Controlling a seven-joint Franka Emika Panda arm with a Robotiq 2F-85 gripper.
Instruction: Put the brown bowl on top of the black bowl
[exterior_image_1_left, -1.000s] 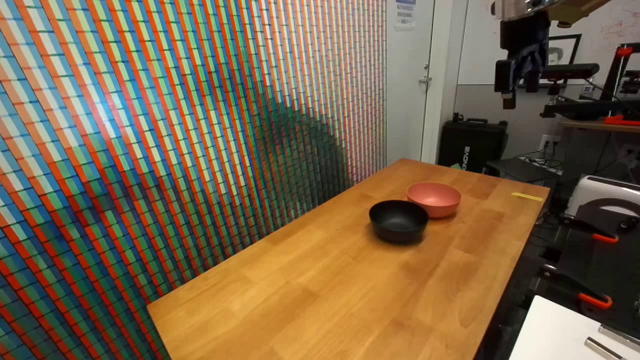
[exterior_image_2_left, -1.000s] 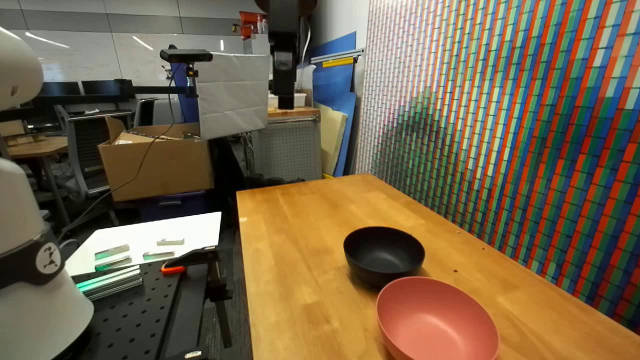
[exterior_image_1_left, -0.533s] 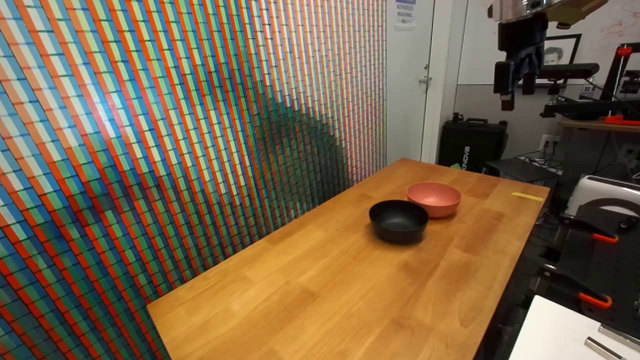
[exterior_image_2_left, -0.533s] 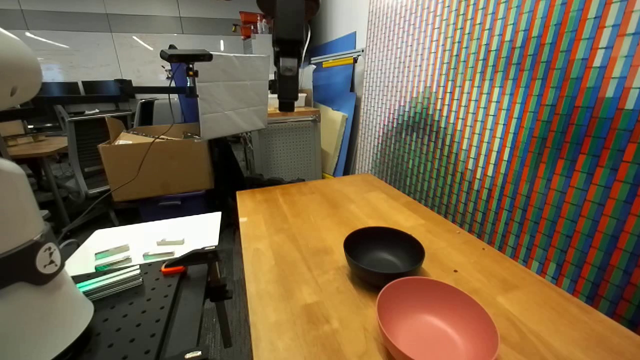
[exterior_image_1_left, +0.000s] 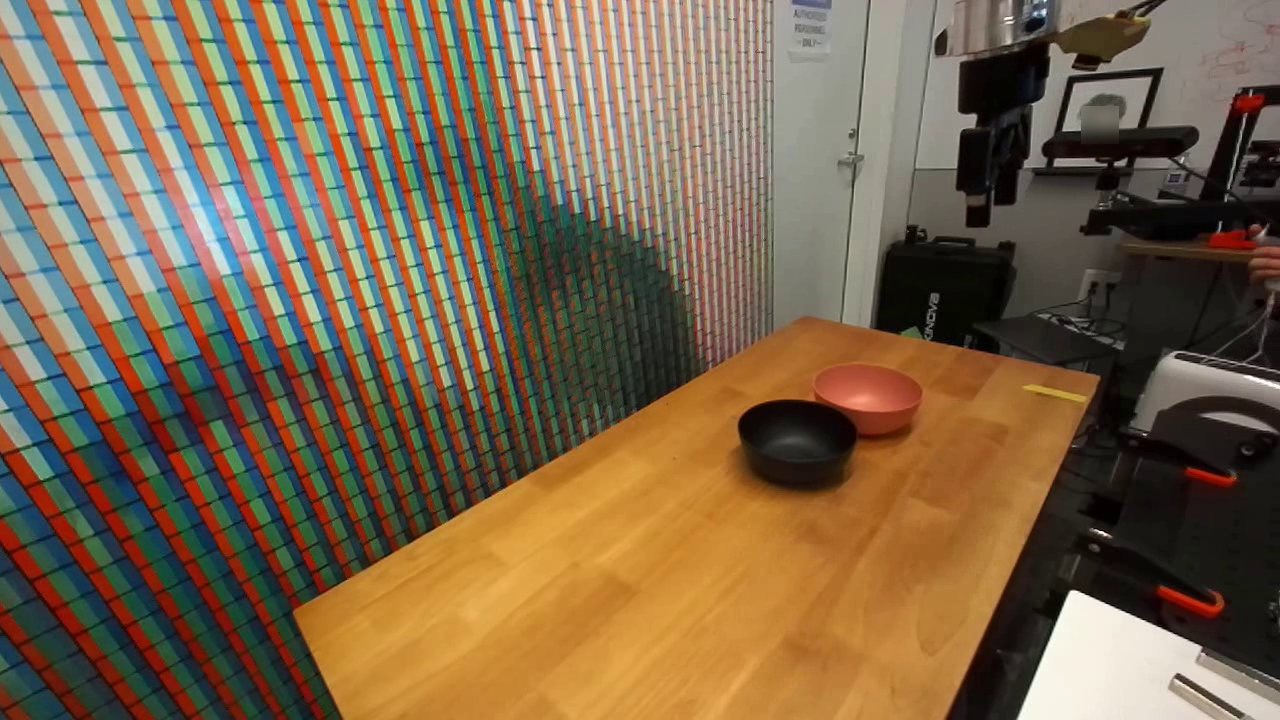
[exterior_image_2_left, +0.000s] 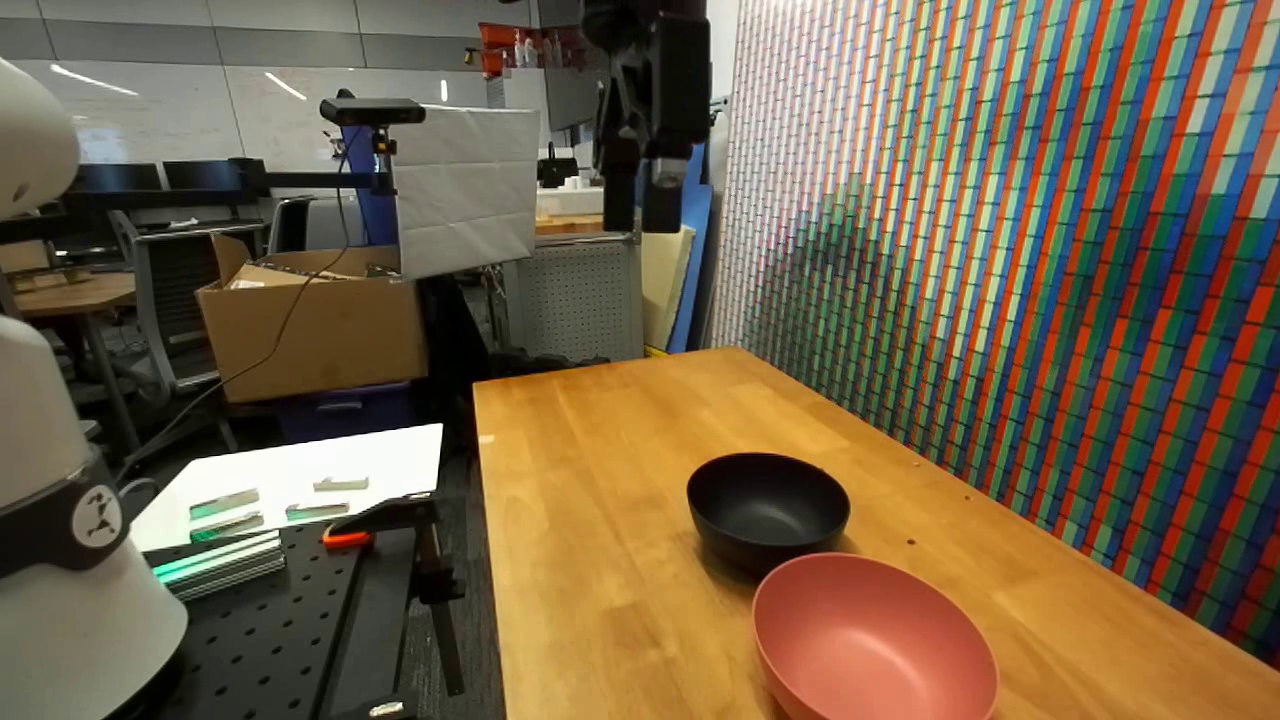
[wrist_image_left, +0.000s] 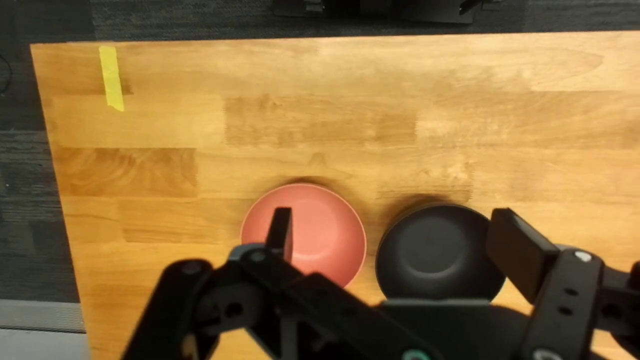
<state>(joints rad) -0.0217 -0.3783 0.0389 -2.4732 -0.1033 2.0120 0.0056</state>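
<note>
End effector (exterior_image_2_left: 641, 222) now closer to neighbouring brown bowl (wrist_image_left: 320, 230) and black bowl (wrist_image_left: 435, 250), jaws wide apart

In an exterior view the striped wall (exterior_image_1_left: 400, 260) has a hot glare spot (exterior_image_1_left: 207, 215) at its 10 o'clock and a dark patch (exterior_image_1_left: 605, 300) near its 3; in an exterior view the whiteboard (exterior_image_2_left: 180, 115) at 10 o'clock mirrors light strips (exterior_image_2_left: 95, 80). Wrist view: desk (wrist_image_left: 320, 120) bright and warm, soft shadows (wrist_image_left: 406, 202) at the brown bowl's (wrist_image_left: 322, 227) 12 and the black bowl's (wrist_image_left: 435, 250) 11, claw (wrist_image_left: 395, 232) near-black, slightly blurred.
</note>
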